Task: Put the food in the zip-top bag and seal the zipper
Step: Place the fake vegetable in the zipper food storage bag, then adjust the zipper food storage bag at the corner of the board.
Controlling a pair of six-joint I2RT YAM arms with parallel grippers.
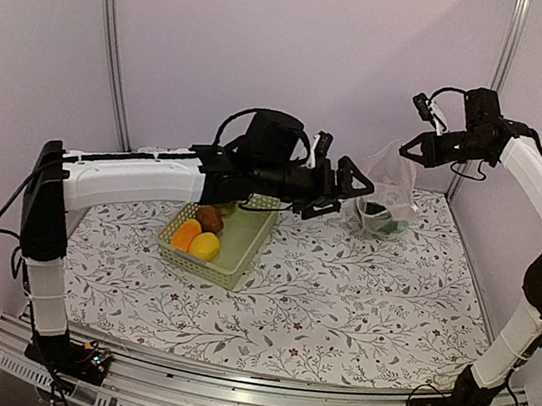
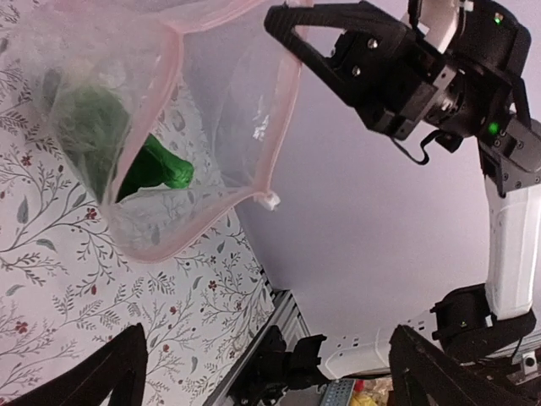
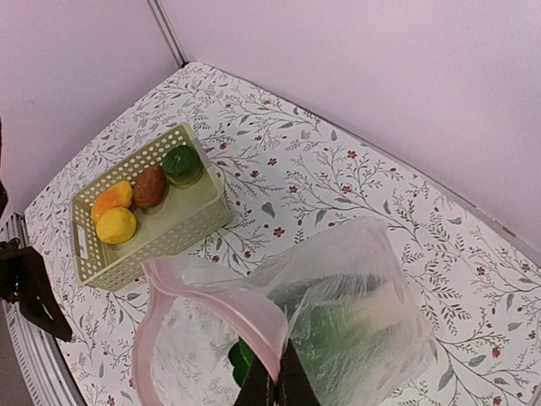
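**Table** (image 1: pixel 336 313): covered with a white cloth printed with leafy sprigs. It carries every item below.

**Zip-top bag** (image 3: pixel 355 313): clear and crinkled, near the far right corner of the table. It hangs from its mouth edge, with its lower end down at the cloth. Whether it rests there cannot be told.

**Zipper** (image 3: pixel 215 296): pale pink strip around the bag's mouth. It is unsealed and the mouth gapes open in a loop.

**Food, bagged:**
- One green cucumber (image 2: pixel 156 165), lying low in the bag.
- One bok choy (image 2: pixel 84 127), beside the cucumber, with its dark leafy end pressed against the plastic.

**Basket** (image 1: pixel 233 258): pale green lattice, rectangular, left of the table's centre and well apart from the bag.

**Food, in the basket**, all along one long side:
- Orange piece (image 3: pixel 112 200) and yellow piece (image 3: pixel 116 226), touching each other.
- Brown piece (image 3: pixel 150 186), next to the orange one.
- Round dark green piece (image 3: pixel 180 161), just beyond the brown one, in the basket's corner.

**Right gripper** (image 3: pixel 275 385): raised above the far right corner. The jaws are closed, pinching the pink zipper strip at the bag's mouth and holding the bag up.

**Left gripper** (image 1: pixel 348 196): reaching out level above the table, past the basket's far end and just beside the bag's mouth. The fingers (image 2: pixel 93 381) are spread fully apart with nothing between them.
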